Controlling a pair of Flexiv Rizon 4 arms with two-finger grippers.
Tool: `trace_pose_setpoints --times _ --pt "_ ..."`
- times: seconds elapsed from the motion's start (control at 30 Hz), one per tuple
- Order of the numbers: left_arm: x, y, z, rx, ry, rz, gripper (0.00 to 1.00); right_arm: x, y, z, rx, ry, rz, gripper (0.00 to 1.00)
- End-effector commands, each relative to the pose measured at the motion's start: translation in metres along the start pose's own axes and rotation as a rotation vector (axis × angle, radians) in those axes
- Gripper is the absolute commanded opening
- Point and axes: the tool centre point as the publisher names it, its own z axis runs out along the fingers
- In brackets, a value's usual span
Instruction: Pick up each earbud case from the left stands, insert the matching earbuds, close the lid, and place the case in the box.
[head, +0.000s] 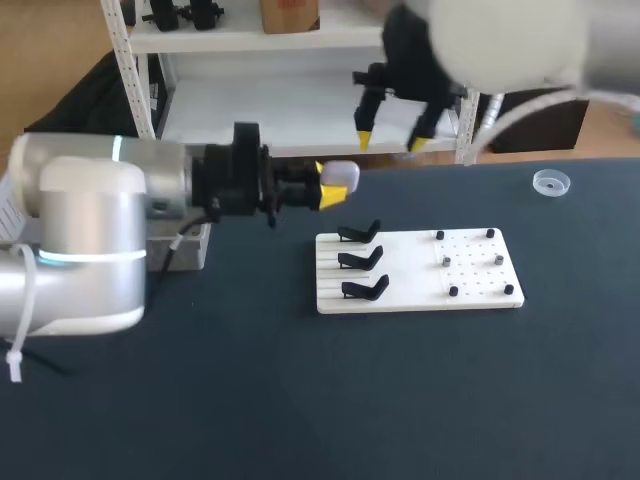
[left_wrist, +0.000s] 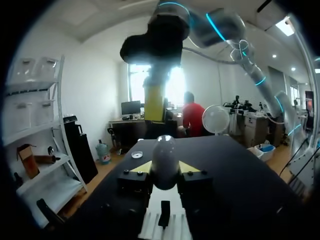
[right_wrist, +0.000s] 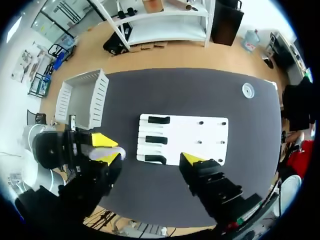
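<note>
earbud case (head: 342, 176), white and seemingly closed, gripped between the fingers of the left gripper (head: 327, 183) above the tabletop (head: 400, 400), just far-left of the white board (head: 410, 270) bearing three black stands (head: 362, 261). right gripper (head: 389, 142) raised over the far edge, fingers wide apart. white box (right_wrist: 82, 100) at far left.

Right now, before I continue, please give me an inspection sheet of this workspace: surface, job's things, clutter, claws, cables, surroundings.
surface: dark table
job's things: earbud case held off the table; white board, its three black stands empty; white box beside the left arm
clutter: small clear round disc near the far edge
claws: left claw shut on the earbud case; right claw open, holding nothing
cables: thin black cable under the left arm
surroundings: white shelf unit behind the table, office with a person in red
</note>
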Motion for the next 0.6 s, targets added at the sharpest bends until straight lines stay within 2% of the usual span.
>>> trace_pose_setpoints --times 0.03,0.27,0.37,0.47,0.57,0.6 --pt "-0.013 0.007 -0.043 -0.037 0.008 0.019 0.00 0.032 -0.028 0.004 -0.092 -0.104 0.046 1.00" --pt "-0.015 0.036 -0.114 -0.143 0.031 0.039 0.00 0.063 -0.053 0.022 -0.093 -0.054 0.160 1.00" --pt "-0.014 0.048 -0.142 -0.177 0.072 0.041 0.00 0.075 -0.064 0.033 -0.078 -0.025 0.200 1.00" --pt "-0.007 0.061 -0.165 -0.216 0.106 0.040 0.00 0.084 -0.070 0.038 -0.079 -0.006 0.242 1.00" --pt "0.004 0.074 -0.184 -0.242 0.107 0.040 0.00 0.091 -0.073 0.042 -0.084 0.008 0.271 1.00" --pt "0.010 0.079 -0.190 -0.267 0.124 0.011 0.00 0.094 -0.074 0.043 -0.084 0.011 0.276 1.00"
